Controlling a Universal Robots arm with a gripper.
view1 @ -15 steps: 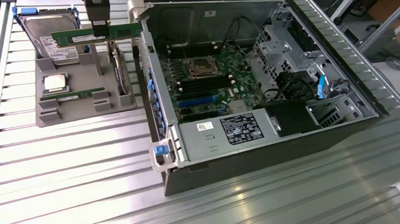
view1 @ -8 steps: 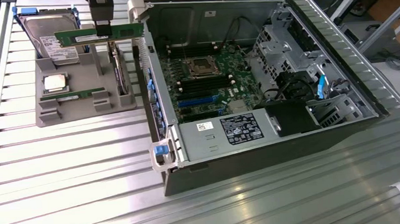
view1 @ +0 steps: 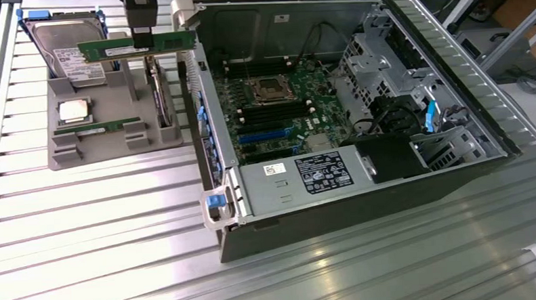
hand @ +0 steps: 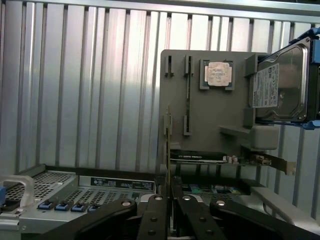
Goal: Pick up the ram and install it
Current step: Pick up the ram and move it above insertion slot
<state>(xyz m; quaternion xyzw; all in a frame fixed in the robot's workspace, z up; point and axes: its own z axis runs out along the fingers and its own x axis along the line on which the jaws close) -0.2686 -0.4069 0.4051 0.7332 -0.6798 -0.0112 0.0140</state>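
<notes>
My gripper (view1: 141, 40) hangs above the grey parts tray (view1: 69, 155), shut on the middle of a ram (view1: 136, 46), a long green stick with black chips and a white sticker, held level in the air. In the wrist view the same ram (hand: 168, 145) runs edge-on up from between the black fingers (hand: 152, 215). A second ram (view1: 96, 125) still stands in its slot in the tray, and shows edge-on in the wrist view too (hand: 188, 90). The black memory slots (view1: 268, 113) lie on the motherboard inside the open computer case (view1: 360, 186), to the exterior view's right of the gripper.
The tray also holds a silver CPU (view1: 74, 111), a hard drive (view1: 65, 47) in a blue-edged bracket, and a card (view1: 162, 93) standing on edge. The case wall (view1: 192, 85) rises close beside the held stick. Ribbed metal table (view1: 100, 232) all around.
</notes>
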